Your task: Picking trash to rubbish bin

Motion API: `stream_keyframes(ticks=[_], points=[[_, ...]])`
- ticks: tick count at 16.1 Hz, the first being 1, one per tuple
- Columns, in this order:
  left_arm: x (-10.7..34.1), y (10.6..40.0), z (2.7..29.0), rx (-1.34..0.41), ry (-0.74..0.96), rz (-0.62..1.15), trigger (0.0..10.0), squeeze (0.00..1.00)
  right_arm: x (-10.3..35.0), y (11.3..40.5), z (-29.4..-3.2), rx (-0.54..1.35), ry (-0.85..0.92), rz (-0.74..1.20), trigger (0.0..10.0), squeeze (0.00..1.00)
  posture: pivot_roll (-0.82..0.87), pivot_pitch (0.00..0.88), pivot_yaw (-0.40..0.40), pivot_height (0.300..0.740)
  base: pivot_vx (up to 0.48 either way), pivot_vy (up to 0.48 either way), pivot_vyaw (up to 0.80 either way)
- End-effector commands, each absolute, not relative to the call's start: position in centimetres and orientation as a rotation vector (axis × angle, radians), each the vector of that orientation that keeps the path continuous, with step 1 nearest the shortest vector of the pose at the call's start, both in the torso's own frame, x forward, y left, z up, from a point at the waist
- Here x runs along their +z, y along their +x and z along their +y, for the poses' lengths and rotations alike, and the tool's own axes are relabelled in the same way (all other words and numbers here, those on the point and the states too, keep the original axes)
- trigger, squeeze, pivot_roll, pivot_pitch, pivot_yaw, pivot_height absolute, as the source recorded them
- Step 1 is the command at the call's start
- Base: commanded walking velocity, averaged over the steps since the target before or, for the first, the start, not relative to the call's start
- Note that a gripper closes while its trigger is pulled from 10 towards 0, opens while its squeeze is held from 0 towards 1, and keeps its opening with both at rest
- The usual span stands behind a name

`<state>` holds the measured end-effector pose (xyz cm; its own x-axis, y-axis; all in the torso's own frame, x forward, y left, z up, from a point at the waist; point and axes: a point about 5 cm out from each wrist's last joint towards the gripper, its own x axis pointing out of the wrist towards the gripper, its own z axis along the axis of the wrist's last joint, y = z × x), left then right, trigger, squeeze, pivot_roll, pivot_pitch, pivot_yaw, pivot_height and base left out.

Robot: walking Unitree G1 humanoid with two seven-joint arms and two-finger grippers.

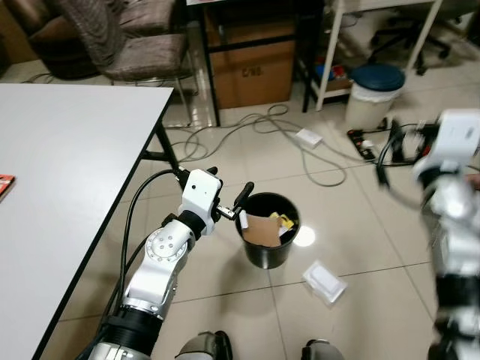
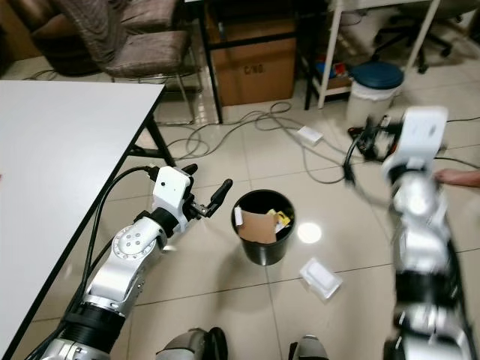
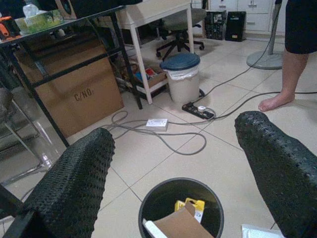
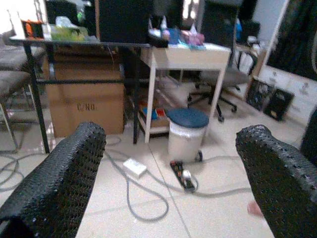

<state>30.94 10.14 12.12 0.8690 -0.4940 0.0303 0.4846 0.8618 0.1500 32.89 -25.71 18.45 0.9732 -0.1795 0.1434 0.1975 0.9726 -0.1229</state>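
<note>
Right tool (image 2: 371,135) blurred, bin (image 1: 268,229) part-filled

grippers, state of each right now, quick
Left gripper: open, empty, left of the bin.
Right gripper: open, empty, raised.

Around the rubbish bin (image 1: 268,240): desk (image 1: 60,165) to its left, packet (image 1: 324,281) on the floor front-right, cardboard (image 1: 261,230) inside.

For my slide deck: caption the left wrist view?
Open left claw, ahead and below it the black bin holding cardboard.
</note>
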Motion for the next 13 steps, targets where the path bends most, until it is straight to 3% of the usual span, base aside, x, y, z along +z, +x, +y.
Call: stream_keyframes(ticks=[1, 5, 7, 13], points=[[12.3, 31.2, 10.4, -0.486, 0.152, -0.078, 10.0, 0.00, 18.6, 32.4, -25.3, -0.200, -0.116, -0.139, 10.0, 0.00, -0.12, 0.117, 0.111, 0.740, 0.000, 0.000, 0.00], [12.8, 31.7, 11.7, -0.323, 0.136, -0.116, 10.0, 0.00, 17.5, 29.9, -23.1, -0.199, -0.113, -0.112, 10.0, 0.00, -0.14, 0.107, 0.088, 0.740, 0.000, 0.000, 0.00], [13.8, 32.1, 13.9, -0.212, 0.123, -0.145, 10.0, 0.00, 18.6, 29.6, -22.5, -0.213, -0.124, -0.152, 10.0, 0.00, -0.15, 0.098, 0.082, 0.740, 0.000, 0.000, 0.00], [16.1, 32.3, 14.6, -0.154, 0.102, -0.225, 10.0, 0.00, 19.3, 28.1, -20.3, -0.181, -0.123, -0.162, 10.0, 0.00, -0.14, 0.097, 0.079, 0.740, 0.000, 0.000, 0.00]])
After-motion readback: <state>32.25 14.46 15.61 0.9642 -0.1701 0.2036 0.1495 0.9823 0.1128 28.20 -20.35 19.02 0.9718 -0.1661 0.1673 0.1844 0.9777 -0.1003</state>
